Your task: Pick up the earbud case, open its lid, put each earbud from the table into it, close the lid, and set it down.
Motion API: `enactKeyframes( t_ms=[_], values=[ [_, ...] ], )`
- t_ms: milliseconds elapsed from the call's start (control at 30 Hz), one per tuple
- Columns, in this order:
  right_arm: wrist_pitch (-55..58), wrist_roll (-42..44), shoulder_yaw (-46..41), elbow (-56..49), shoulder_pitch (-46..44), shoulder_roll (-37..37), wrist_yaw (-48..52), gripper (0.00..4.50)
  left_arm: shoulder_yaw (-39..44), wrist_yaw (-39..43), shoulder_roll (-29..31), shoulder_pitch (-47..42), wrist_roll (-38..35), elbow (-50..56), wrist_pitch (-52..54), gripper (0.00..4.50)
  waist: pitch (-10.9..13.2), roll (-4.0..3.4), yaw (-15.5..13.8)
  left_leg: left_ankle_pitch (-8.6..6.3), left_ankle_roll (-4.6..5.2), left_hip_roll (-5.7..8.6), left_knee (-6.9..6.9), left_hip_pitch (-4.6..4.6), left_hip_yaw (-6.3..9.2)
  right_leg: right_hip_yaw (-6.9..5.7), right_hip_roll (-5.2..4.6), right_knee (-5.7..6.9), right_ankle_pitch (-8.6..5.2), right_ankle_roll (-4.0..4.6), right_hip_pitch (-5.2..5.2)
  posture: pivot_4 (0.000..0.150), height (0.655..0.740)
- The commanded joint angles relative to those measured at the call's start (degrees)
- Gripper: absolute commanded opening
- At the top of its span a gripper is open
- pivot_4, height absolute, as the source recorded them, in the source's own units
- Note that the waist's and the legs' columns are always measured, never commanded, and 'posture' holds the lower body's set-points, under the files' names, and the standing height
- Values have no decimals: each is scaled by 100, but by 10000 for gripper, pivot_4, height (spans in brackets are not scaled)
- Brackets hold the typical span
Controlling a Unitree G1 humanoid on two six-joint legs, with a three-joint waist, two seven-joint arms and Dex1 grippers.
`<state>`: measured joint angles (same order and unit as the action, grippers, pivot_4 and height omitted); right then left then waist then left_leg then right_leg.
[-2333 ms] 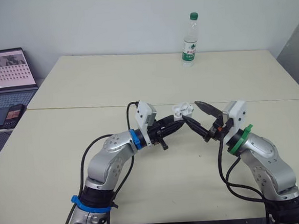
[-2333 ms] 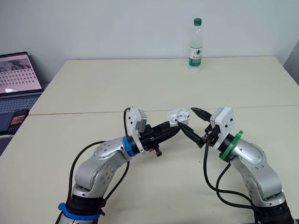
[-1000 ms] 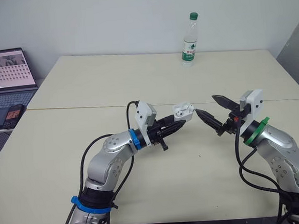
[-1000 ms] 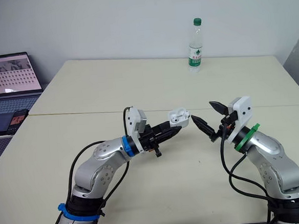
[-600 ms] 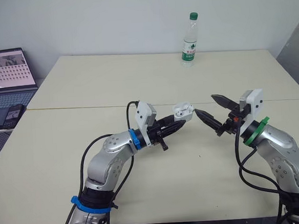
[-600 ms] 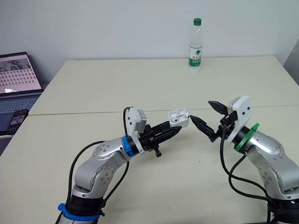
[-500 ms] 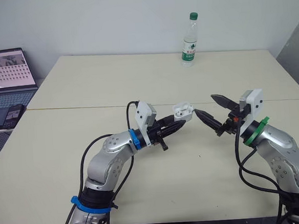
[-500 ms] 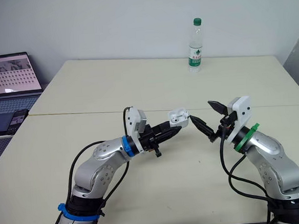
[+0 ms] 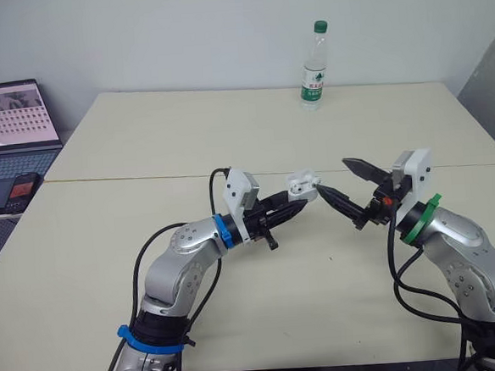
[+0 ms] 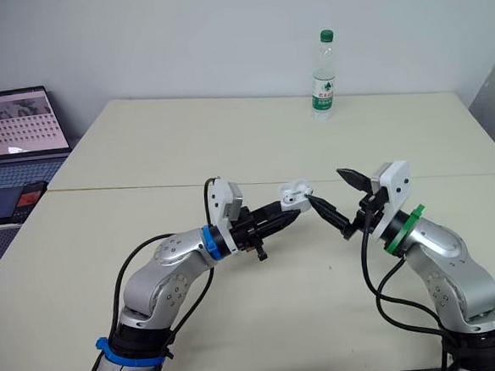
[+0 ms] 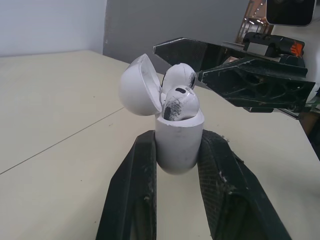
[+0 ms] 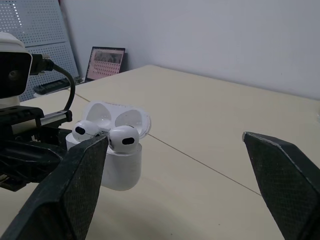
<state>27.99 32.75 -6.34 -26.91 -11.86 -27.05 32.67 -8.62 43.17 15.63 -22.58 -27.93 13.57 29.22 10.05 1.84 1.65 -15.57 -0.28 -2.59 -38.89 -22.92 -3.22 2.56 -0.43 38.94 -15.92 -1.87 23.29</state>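
Left gripper (image 10: 290,206) is gripping the earbud case (image 11: 179,145), lid open, both earbuds (image 12: 122,138) seated; right gripper (image 9: 333,176) is hovering spread wide, just right of it

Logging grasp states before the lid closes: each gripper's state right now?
Left gripper: shut on the earbud case.
Right gripper: open, holding nothing.
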Motion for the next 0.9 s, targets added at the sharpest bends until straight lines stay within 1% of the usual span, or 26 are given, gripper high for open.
enactKeyframes(
  t_ms=[33,333,500,900],
  values=[
    [-36,8,-8,-268,-17,-79,20,44735,-40,15,-29,-30,-22,209,-96,7760,0,0,0,0,0,0,0,0,0,0,0,0,0,0,0,1500,7362],
    [-76,11,-35,-197,-13,-119,24,44735,-39,19,-35,-24,-13,192,-113,7760,0,0,0,0,0,0,0,0,0,0,0,0,0,0,0,1500,7362],
    [-65,151,-81,-251,53,-148,131,44735,-42,18,-45,-24,-11,183,-120,7760,0,0,0,0,0,0,0,0,1,0,0,0,0,0,0,1500,7362],
    [-85,92,-285,-54,29,-179,110,44735,-55,41,-58,-43,13,144,-151,7760,0,0,0,0,0,0,0,0,1,1,0,-1,0,0,0,1500,7362]
  ],
)
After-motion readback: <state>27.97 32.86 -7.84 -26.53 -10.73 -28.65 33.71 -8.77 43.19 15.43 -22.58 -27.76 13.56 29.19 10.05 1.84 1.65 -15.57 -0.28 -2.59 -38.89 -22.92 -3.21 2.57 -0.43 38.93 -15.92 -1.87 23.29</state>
